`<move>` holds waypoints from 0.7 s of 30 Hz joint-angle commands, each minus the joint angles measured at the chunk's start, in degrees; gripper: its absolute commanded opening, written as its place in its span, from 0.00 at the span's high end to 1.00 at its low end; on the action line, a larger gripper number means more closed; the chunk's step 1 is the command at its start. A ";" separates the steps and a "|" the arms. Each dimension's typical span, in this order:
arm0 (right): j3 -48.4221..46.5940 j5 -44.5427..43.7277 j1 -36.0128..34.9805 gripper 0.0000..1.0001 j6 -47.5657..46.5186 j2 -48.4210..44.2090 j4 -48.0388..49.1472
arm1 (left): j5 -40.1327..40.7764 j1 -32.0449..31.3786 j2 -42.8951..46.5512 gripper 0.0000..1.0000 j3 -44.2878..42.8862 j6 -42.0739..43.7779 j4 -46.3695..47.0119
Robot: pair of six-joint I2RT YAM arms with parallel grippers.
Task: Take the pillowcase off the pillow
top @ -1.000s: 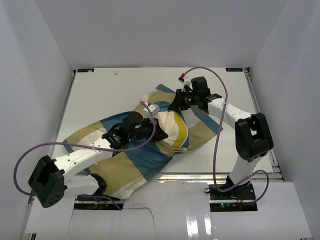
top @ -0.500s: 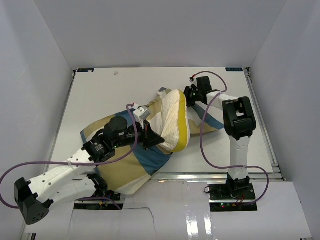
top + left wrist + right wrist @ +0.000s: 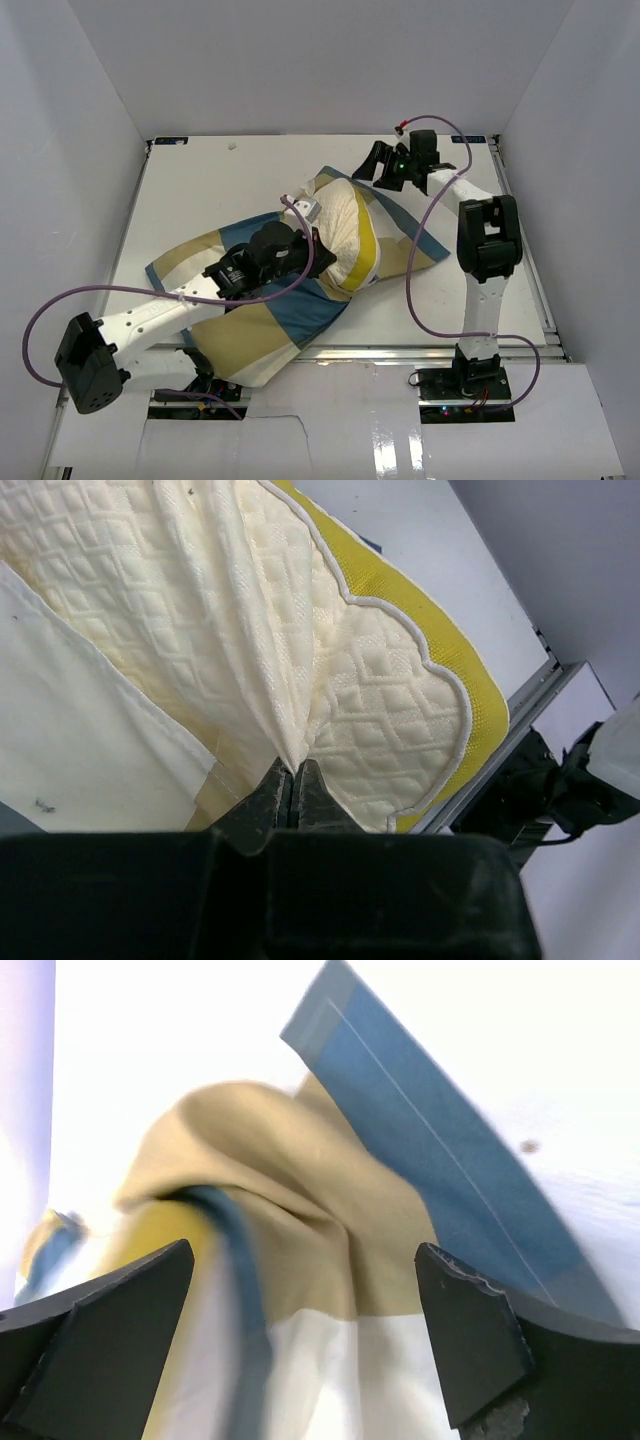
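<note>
Left pincer (image 3: 292, 777) clenched on cream pillow (image 3: 390, 700) fold. Right pincer (image 3: 300, 1345) wide apart, empty; checked pillowcase (image 3: 330, 1220) rumpled ahead.

Pillowcase (image 3: 268, 325): I read big checks of tan, blue and white. On my right wrist view, a tan fold sits against a blue panel crossed by one thin pale line. Pillow (image 3: 380, 690): cream, quilted in small diamonds, with yellow mesh edging and white piping. Table (image 3: 220, 190): plain white.
</note>
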State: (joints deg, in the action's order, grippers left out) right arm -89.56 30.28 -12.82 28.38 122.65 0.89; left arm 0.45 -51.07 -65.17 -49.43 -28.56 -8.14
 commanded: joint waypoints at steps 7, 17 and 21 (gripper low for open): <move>-1.43 4.32 4.65 0.05 -8.50 -21.02 -14.42 | 1.14 -0.08 -7.52 1.00 -0.59 -2.73 4.98; 26.35 13.66 -0.18 0.05 -19.13 -32.21 -6.68 | 4.90 -0.08 -2.96 0.20 4.86 -6.07 -1.16; 27.86 9.54 -5.44 0.05 -24.06 -30.73 -9.67 | 9.65 -0.08 0.30 0.17 8.29 -10.71 -4.86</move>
State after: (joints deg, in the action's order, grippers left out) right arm -61.14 40.36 -15.25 11.33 91.96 -7.70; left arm 5.04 -51.18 -68.60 -43.99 -35.64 -7.16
